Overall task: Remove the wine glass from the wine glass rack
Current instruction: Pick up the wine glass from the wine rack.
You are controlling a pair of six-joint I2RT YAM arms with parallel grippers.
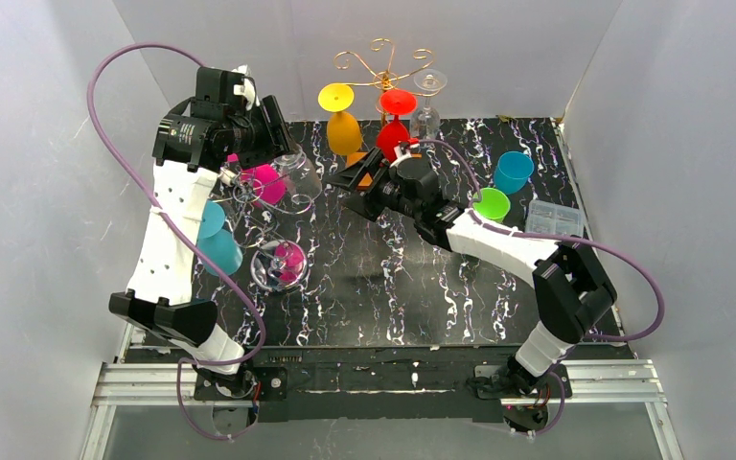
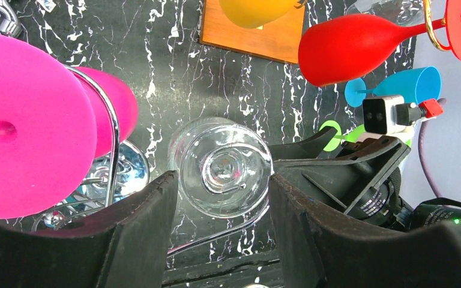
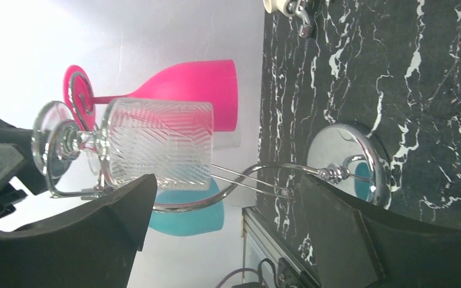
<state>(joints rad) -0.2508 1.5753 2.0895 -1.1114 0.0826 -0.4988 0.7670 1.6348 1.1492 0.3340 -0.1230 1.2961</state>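
Standing wide apart, the jaws of the right gripper (image 3: 225,186) were seen lined up on the clear wine glass (image 3: 156,144), hung inverted on the chrome rack (image 3: 336,144). The left gripper (image 2: 222,180) was half-spread over its foot, grip unconfirmed. Square closure on the bowl, then a level slide off the rails, was judged advisable.

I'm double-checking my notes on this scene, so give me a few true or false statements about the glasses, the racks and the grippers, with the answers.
1. The clear wine glass hangs on the chrome rack. True.
2. The right gripper holds the red glass. False: it is open, holds nothing and faces the clear wine glass.
3. A yellow glass hangs on the gold rack. True.
4. The left gripper is at the gold rack. False: its fingers flank the clear wine glass at the chrome rack.
5. The pink glass lies flat on the table. False: it hangs on the chrome rack beside the clear one.
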